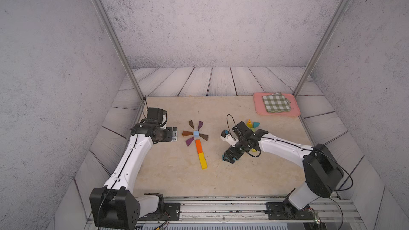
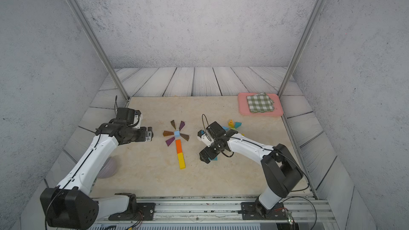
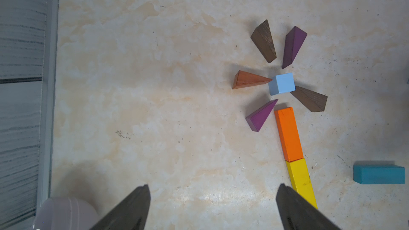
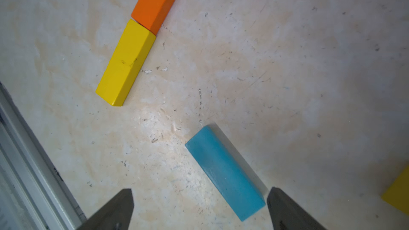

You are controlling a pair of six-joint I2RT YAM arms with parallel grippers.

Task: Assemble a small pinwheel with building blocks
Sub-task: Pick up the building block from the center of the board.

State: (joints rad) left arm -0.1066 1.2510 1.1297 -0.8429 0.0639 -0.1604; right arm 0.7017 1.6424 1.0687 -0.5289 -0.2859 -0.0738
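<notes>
**Right claw [image 4: 200, 189] open beside a loose teal bar [image 4: 224, 171]**

Its jaws stand wide, gripping nothing. The bar lies flat on the worktop [image 4: 287, 74], one end just beside the claw. The left claw [image 3: 214, 185] is spread wide and empty. Further off, wedges [image 3: 264, 40] ring a light-blue cube [image 3: 283, 84], with the orange bar [image 3: 288, 133] and yellow bar [image 3: 301, 182] touching end to end.

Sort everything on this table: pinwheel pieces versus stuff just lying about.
For the job: blue cube, five wedges, orange bar, yellow bar, teal bar, spare triangles.
Lying about: pink tray, checked cloth, lilac container.
</notes>
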